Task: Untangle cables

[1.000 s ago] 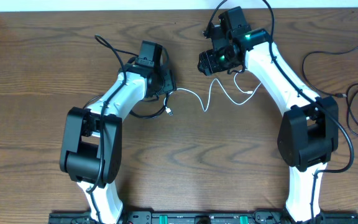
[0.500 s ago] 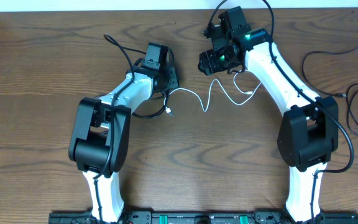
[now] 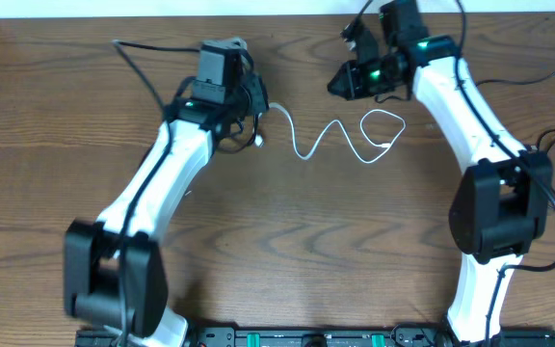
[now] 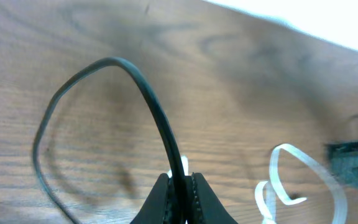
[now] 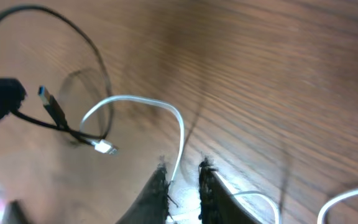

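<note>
Brown wood-grain desk (image 3: 287, 251), with a white strip of wall (image 3: 162, 8) along the far edge.

Left gripper (image 3: 257, 100) was pressed together on the black cable (image 4: 110, 60). In the wrist view the cable rose from between the fingertips, arched over and fell in a loose loop to the gripper's left. A scrap of white showed just behind the fingertips, too blurred to name.

White cable (image 3: 303, 154) lay on the desk between the two grippers. It started just beside the left gripper, dipped, rose and dipped again, then ended in a small loop below the right gripper.

Right gripper (image 3: 343, 83) hung well above the desk, with its fingers (image 5: 160, 186) nearly together and a narrow gap showing. In its wrist view the white cable ran down into that gap. I could not tell whether the fingers were pinching it or only standing either side of it. Ahead of this gripper the cable curved round to a white plug (image 5: 104, 148), which lay against a thin black loop. A dark USB plug (image 5: 50, 101) sat just beyond that.

Well to the right of the right gripper, past its arm (image 3: 461, 106), a second black cable (image 3: 545, 145) lay loose near the desk's edge.
</note>
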Available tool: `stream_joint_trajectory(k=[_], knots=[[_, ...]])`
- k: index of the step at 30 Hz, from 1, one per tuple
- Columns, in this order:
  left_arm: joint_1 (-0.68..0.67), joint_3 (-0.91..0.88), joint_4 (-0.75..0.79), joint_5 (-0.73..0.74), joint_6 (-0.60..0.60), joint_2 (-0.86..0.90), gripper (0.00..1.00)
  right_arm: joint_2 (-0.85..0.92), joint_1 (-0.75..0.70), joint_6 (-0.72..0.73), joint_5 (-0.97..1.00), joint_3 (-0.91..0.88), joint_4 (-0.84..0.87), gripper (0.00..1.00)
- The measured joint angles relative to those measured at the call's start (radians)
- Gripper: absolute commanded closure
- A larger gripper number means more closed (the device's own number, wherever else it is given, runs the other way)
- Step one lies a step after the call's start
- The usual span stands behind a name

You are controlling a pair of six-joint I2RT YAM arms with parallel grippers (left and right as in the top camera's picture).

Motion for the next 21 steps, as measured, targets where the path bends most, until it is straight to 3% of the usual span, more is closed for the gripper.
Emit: stream_joint_trajectory(k=[5, 8, 11, 21], knots=[[0.027, 0.000, -0.007, 0.011, -0.074, -0.068, 0.92, -0.008, -0.018, 0.000, -0.177, 0.000, 0.036, 0.75], [0.074, 0.000, -0.008, 0.103, -0.121, -0.070, 0.92, -0.008, -0.016, 0.000, -0.243, 0.000, 0.051, 0.74], [0.130, 0.000, -0.008, 0.201, -0.143, -0.070, 0.93, -0.008, -0.016, 0.016, -0.275, 0.000, 0.072, 0.66], [0.282, 0.000, -0.005, 0.621, -0.034, -0.070, 0.92, -0.008, -0.013, 0.161, -0.303, 0.000, 0.128, 0.49]])
